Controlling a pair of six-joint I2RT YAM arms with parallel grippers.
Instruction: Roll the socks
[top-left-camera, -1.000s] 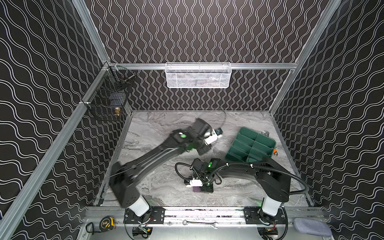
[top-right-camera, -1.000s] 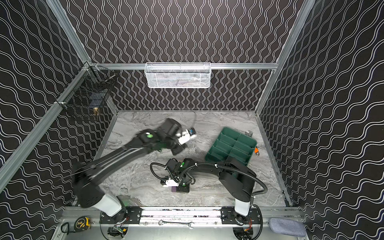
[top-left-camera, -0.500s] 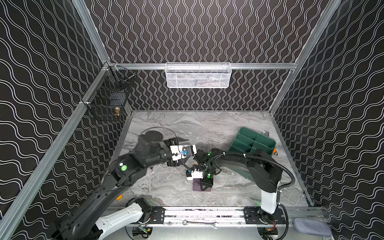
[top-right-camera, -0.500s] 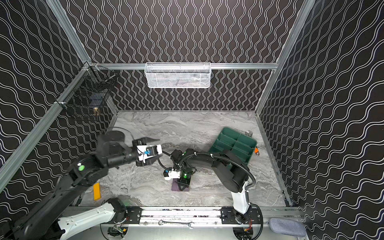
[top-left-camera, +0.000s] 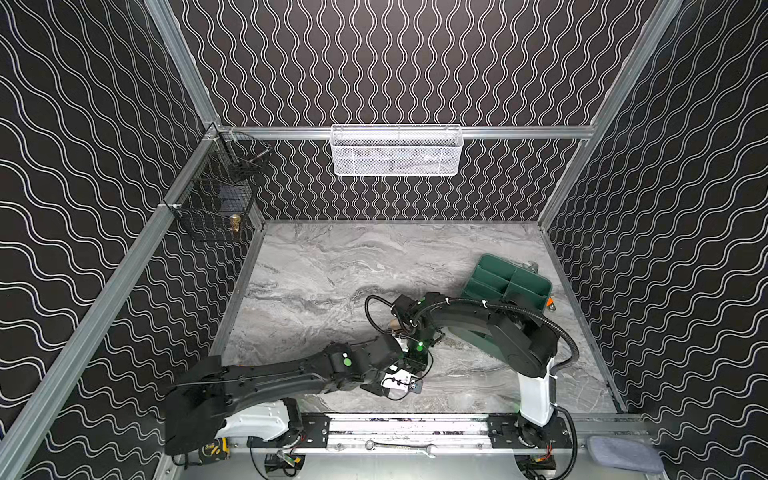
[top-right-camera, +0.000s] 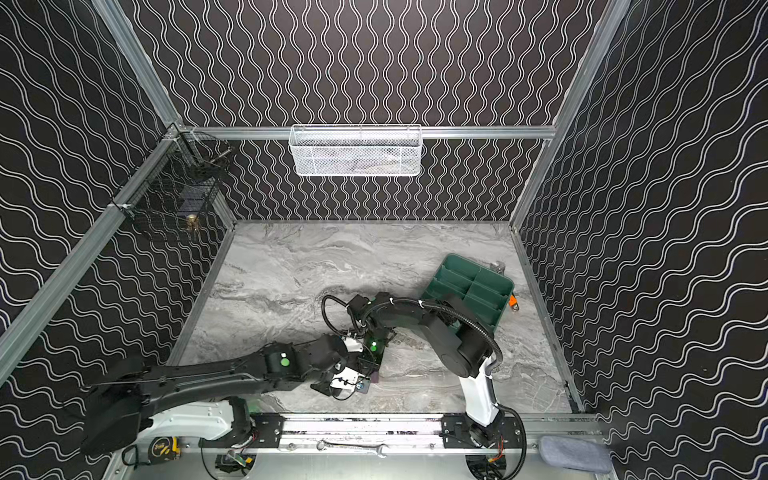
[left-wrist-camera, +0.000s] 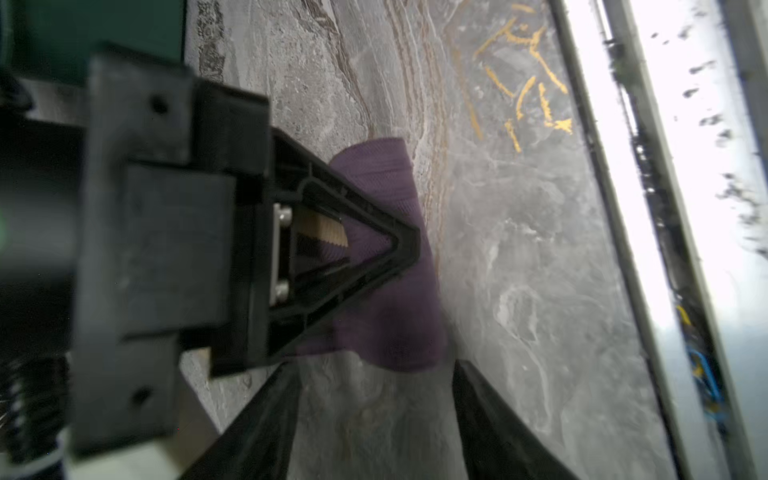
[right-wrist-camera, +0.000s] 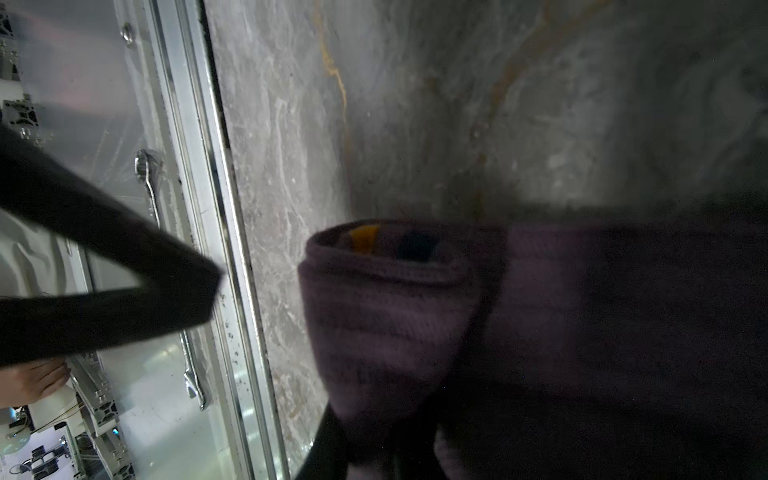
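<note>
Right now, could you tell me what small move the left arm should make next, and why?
Probably ease the left arm forward until its open jaws straddle the near edge of the purple sock, then close. The right arm has its jaws shut on that sock, while the left jaws stand open just short of it, gripping nothing.

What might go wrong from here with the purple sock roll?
The right pincer alone pins the purple sock; letting go may let the roll spring open. The open left pincer sits very close, so closing in could knock the right one instead of catching cloth.
</note>
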